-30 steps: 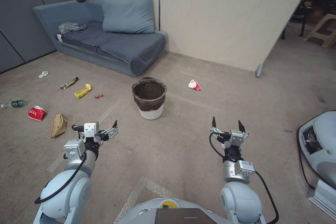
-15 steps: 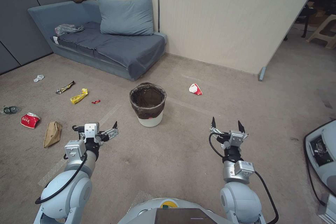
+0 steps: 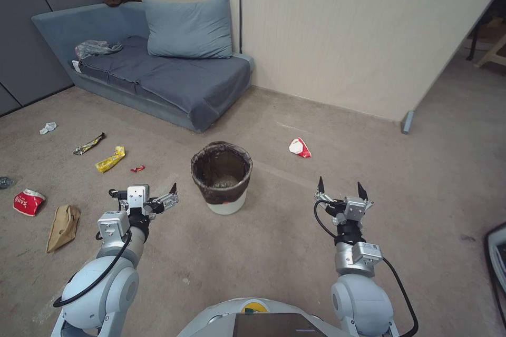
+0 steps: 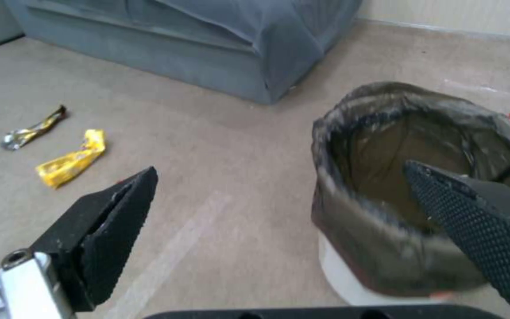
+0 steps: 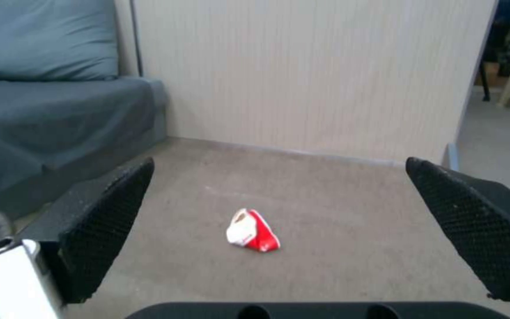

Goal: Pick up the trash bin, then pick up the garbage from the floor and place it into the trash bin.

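Observation:
The trash bin (image 3: pixel 221 176), a white bucket with a dark bag folded over its rim, stands upright on the carpet between and just ahead of my arms. My left gripper (image 3: pixel 142 190) hangs open to its left, and in the left wrist view the bin (image 4: pixel 420 186) sits close by the left gripper (image 4: pixel 280 168). My right gripper (image 3: pixel 340 187) is open to the bin's right. Garbage lies about: a red-and-white packet (image 3: pixel 299 147) (image 5: pixel 252 231) right of the bin, and to the left a yellow wrapper (image 3: pixel 110 159) (image 4: pixel 72 161), a foil wrapper (image 3: pixel 88 144), a tissue (image 3: pixel 47 127), a red packet (image 3: pixel 29 202) and a brown paper bag (image 3: pixel 62 226).
A blue-grey sofa (image 3: pixel 158 73) with a pillow and a grey plastic bag (image 3: pixel 95 48) stands at the back left. A beige partition wall (image 3: pixel 369 37) runs behind the bin, its foot (image 3: pixel 407 122) on the right. Dark equipment (image 3: pixel 498 253) shows at the right edge.
The whole head view has shifted, so the camera has moved: the bin and sofa now look nearer and the litter sits lower left. Both arms hold the same open pose.

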### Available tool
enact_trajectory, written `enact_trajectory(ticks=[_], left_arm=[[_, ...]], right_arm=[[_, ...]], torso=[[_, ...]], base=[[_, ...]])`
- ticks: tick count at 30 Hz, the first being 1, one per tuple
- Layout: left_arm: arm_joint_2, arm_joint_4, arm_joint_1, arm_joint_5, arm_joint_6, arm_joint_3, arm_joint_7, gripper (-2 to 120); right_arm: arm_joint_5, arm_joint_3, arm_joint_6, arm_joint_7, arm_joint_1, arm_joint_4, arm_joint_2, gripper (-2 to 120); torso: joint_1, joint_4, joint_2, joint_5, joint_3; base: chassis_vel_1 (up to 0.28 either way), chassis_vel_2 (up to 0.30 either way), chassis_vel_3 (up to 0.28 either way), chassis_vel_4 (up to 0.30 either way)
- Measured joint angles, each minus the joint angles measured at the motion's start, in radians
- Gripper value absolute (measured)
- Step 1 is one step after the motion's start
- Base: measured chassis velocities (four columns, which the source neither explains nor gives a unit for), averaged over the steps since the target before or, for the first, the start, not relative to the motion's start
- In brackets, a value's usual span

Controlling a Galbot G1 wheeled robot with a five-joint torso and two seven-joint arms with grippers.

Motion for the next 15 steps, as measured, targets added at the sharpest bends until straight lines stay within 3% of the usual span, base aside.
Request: enact_trajectory(ticks=[15], left_arm=[[0.001,0.002,-0.001,-0.001,0.002,0.000,-0.009,100]], right_arm=[[-0.010,0.001,0.007,-0.008,0.000,-0.007,0.000,100]], torso=[[0.000,0.0000,0.000,0.0000,0.000]], base=[[-0.200,0.210,0.203,-0.207]])
